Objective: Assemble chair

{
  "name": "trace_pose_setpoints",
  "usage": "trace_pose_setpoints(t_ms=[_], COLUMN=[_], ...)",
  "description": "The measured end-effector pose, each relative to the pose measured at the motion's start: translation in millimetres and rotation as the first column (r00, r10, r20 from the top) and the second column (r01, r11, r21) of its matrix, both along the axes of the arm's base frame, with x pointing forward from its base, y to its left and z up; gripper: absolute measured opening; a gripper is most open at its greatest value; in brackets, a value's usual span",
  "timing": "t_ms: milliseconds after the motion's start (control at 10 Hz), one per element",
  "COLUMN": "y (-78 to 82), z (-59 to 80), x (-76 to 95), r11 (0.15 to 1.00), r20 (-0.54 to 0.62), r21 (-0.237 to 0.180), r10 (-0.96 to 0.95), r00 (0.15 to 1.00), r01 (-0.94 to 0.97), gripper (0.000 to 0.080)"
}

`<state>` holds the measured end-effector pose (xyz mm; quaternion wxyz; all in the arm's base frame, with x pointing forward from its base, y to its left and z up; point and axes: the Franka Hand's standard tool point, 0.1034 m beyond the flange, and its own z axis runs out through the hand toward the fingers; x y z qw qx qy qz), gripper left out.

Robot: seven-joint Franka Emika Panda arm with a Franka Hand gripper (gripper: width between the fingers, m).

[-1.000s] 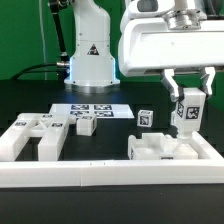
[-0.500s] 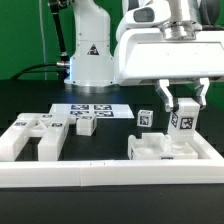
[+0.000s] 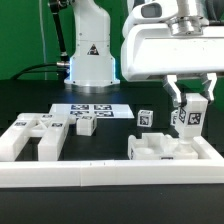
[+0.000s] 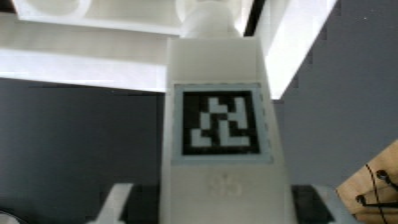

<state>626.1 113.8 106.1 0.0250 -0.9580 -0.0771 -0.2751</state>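
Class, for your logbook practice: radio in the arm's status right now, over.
Gripper shut on tagged chair piece, upright. Piece over the larger chair block, exterior view's right. Nothing seen between them.

A black surface (image 3: 30,100) filled the middle of the exterior view, and a plain green backdrop (image 3: 25,30) stood behind it. The marker board (image 3: 92,110) lay flat on that surface near the centre, well back from the front, with several black-and-white square tags printed on its top. A long white border rail (image 3: 100,177) ran along the front edge from the exterior view's left to its right. A dark cable (image 3: 35,68) trailed low across the backdrop at the exterior view's left. In the wrist view the surface (image 4: 80,140) looked dark grey, and a blurred tan patch (image 4: 377,185) at one corner could not be identified.
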Motion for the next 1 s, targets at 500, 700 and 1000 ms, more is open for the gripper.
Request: trace_pose_setpoints(t_ms=[500,700,1000], y=[1.3,1.7,1.6], z=[-10.7,-17.4,-19.2], x=[-3.8,-6.0,-5.1], r11=[1.0,1.0,1.0], r20=[-0.014,-0.021,0.004], r21=[-0.002,-0.004,-0.004], r10=[0.003,0.004,0.002], r00=[1.0,1.0,1.0], r01=[-0.003,-0.004,-0.002], gripper=[0.0291,0.0291,0.0291])
